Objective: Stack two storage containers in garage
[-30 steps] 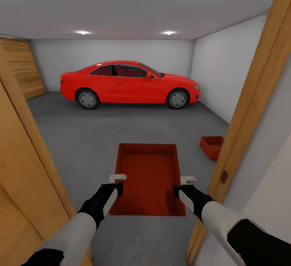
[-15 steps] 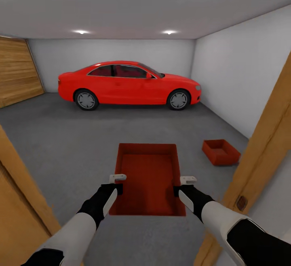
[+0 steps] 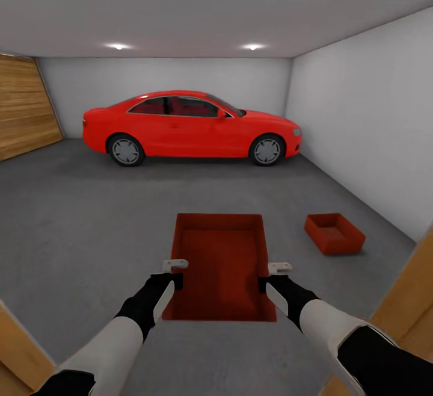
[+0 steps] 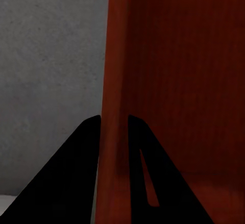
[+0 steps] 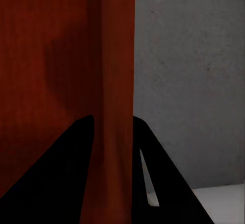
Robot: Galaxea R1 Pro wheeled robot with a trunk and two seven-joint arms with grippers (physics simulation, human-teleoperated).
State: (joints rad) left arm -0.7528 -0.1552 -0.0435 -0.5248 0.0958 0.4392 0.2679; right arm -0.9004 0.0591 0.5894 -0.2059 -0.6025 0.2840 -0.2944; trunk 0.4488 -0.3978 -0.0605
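at the bottom centre of the head view, the carried storage container (image 3: 219, 266) is held out in front of the robot, its open top facing up and its long axis running away from the camera. the left gripper (image 3: 174, 271) clamps the container's left wall near the close end, and the right gripper (image 3: 272, 274) clamps the right wall opposite it. in the left wrist view the left gripper's two dark fingers (image 4: 76, 183) sit on either side of the orange-red wall (image 4: 115, 106), closed onto it with no gap visible. the right wrist view shows the same: the right gripper's fingers (image 5: 66, 178) straddle the wall (image 5: 117, 81) and press against it.

at the right of the head view, a little below the middle, the second storage container (image 3: 334, 233) rests on the dark grey floor (image 3: 90, 215) of the garage, turned at an angle and well apart from the held one. a red car (image 3: 191, 126) is parked side-on across the upper middle of the frame, near the white back wall (image 3: 162, 74). a wooden door panel (image 3: 24, 107) lines the upper left edge, and wooden door frame pieces (image 3: 409, 306) show at the lower corners.
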